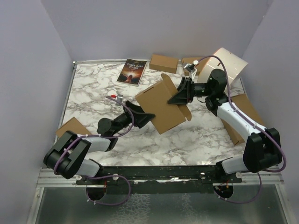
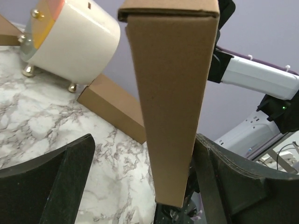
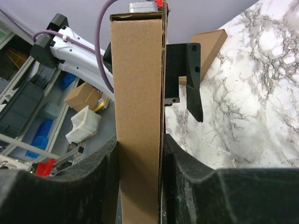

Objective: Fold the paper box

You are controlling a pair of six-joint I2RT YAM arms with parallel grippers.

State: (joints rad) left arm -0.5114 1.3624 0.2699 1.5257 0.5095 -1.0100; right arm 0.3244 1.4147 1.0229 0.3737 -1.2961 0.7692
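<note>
- The paper box (image 1: pixel 161 105) hangs clear of the tabletop (image 1: pixel 93 93), tilted, over its middle and between the two arms.
- The right gripper (image 1: pixel 183 94) has it from the far right side. In the right wrist view its fingers (image 3: pixel 187 177) press on both faces of the box's thin edge, clamped on the cardboard.
- The left gripper (image 1: pixel 141 115) stands at the opposite, near-left edge. Its fingers (image 2: pixel 51 182) are wide apart with the box's narrow wall between them.
- Bare tabletop shows between one left finger and the cardboard. The other finger sits just beside the wall, and whether it touches cannot be told.
- The coming move likely turns on this: the box lies inside the left fingers' gap, off-centre, with its narrow wall running straight away from that wrist. Closing should need a little centring, not a reach.
- From above, the box's longer side seems to run crosswise to the line between the two grippers, so they face each other across its shorter span.
- A flap (image 1: pixel 169 83) sticks out at the far edge beside the right gripper, so the folding looks unfinished.
</note>
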